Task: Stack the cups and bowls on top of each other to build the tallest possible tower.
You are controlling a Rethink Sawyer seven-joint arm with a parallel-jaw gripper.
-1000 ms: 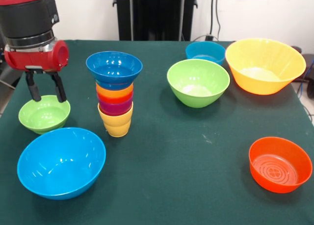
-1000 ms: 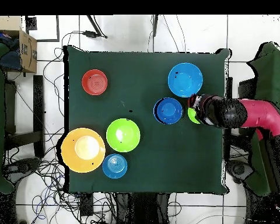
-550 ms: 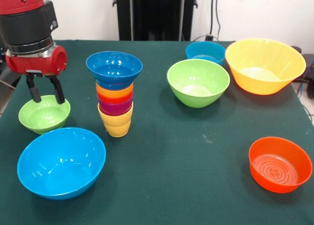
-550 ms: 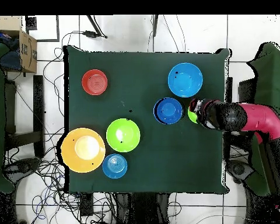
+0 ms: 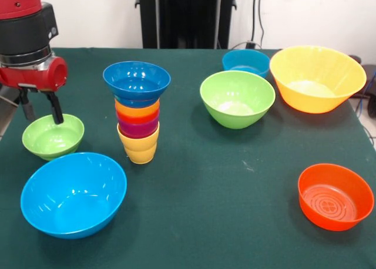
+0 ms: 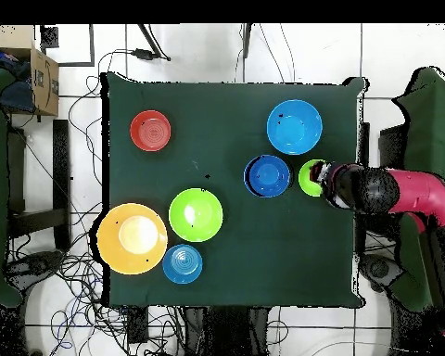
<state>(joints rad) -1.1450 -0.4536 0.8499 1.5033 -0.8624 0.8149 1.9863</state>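
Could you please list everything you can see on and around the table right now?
Tower of nested plastic cups: one, yellow cup base, dark blue bowl on top, left of centre.
Small green plastic bowl: one, far left.
Large light blue plastic bowl: one, front left.
Large green plastic bowl: one, centre.
Teal plastic bowl: one, back.
Large orange-yellow plastic bowl: one, back right.
Orange-red plastic bowl: one, front right.
Green table: one.
Tool: one, black fingers open, above the small green bowl's rim.

Sawyer arm (image 5: 26, 34): red shell on top, black cylindrical wrist section, thin silver ring, rounded red block below; gripper (image 5: 40, 111) has two slim black fingers (image 5: 56, 110); overhead shows red forearm, dark wrist
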